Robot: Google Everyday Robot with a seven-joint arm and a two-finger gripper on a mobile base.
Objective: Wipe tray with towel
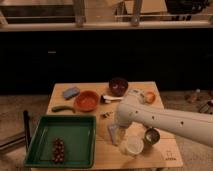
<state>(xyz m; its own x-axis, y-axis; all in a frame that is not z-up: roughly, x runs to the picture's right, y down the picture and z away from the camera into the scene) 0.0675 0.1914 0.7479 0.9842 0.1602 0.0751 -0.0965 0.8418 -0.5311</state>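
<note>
Gripper [119,126] low over tabletop [107,157] centre, largely hidden under arm's [170,125] bulky end; open or closed: cannot tell. Arm enters from right, cut off by frame edge. Towel [114,135] just below gripper, near tray's [80,125] right rim.

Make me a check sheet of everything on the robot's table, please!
Surface: wooden table, holding everything below.
Job's things: green tray at front left, with small dark red pieces inside; pale towel on the table to the right of the tray, not in it.
Clutter: orange bowl, blue sponge, dark bowl, white cup, metal cup, green item.
Grippers: gripper at the arm's end, low over the towel.
Cables: nothing seen.
Surroundings: dark wall behind, floor around the table.
</note>
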